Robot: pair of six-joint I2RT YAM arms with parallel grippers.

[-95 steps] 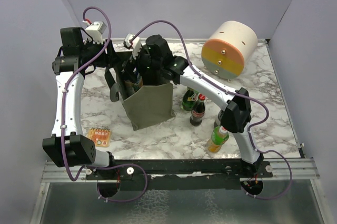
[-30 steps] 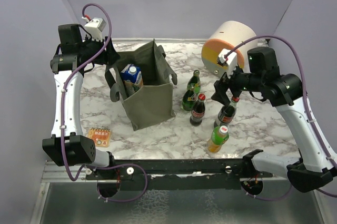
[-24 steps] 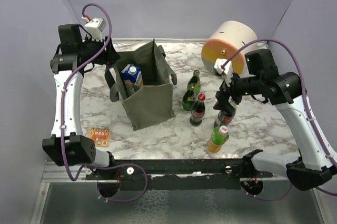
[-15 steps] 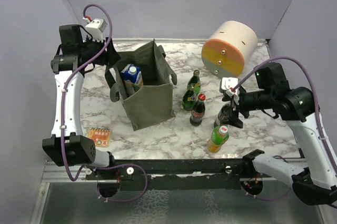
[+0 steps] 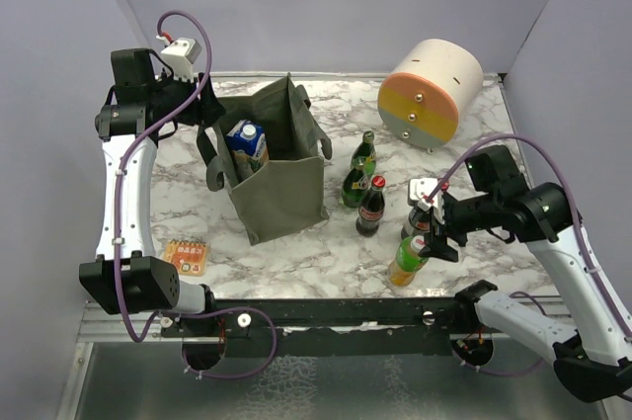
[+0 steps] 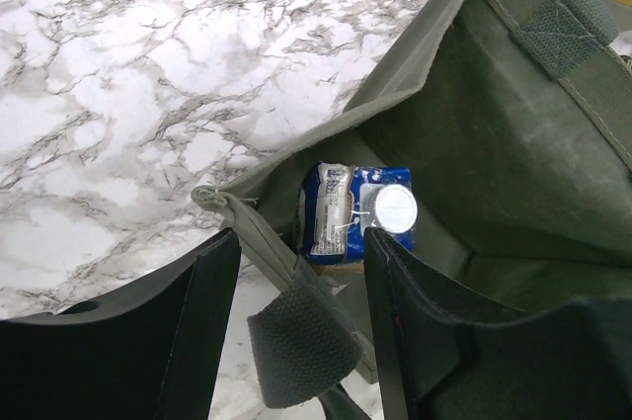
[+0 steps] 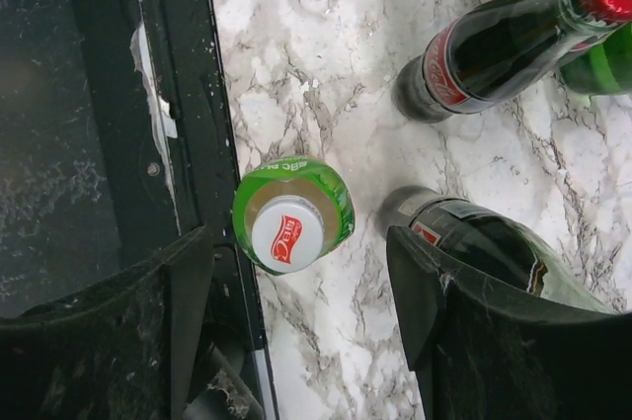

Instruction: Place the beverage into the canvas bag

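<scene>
Marble table: olive canvas bag stands upright left of centre, mouth open upward. Cream-and-orange cylinder lies on its side at far right, well apart from the bag.

Left gripper is at the bag's left rim. The rim and a handle strap sit between its fingers, which stand apart; can't tell if they actually clamp the fabric.

Right gripper is over the near-right bottles, fingers spread either side of the beverage, a gap on both sides.

Beverage = green bottle, white cap with red logo. Upright, long axis vertical, cap pointing straight up at the wrist camera. It's outside the bag at the table's near edge, just beside the black rail.

Dark bottle is just beside it. Cola bottle and green glass bottle stand nearer the bag.

Blue-and-white carton stands inside the bag, cap up. Small orange packet lies near-left.
</scene>
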